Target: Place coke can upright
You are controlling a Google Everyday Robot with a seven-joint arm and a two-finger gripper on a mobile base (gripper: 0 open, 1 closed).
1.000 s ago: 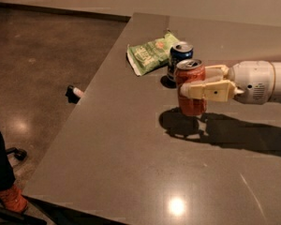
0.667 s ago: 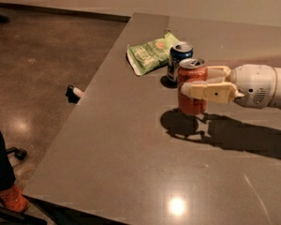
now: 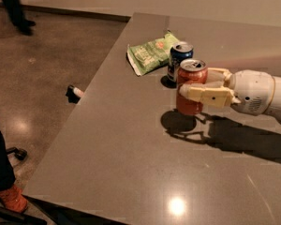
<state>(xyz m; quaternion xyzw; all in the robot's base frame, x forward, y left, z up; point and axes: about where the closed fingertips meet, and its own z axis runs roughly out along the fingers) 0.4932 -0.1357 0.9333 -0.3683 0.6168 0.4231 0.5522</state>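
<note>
The tool (image 3: 195, 82) reaches in from the right, and its two fingers are closed around the middle of the coke can (image 3: 187, 106). The can stands straight up near the middle of the table (image 3: 131, 153). I cannot tell if its bottom touches the table or hangs just above it. A blue can (image 3: 180, 60) stands just behind it, next to a green chip bag (image 3: 149, 56). To do this well, I think the tool should go down slowly, let the bottom sit flat, then open gently and not bump the blue can.
</note>
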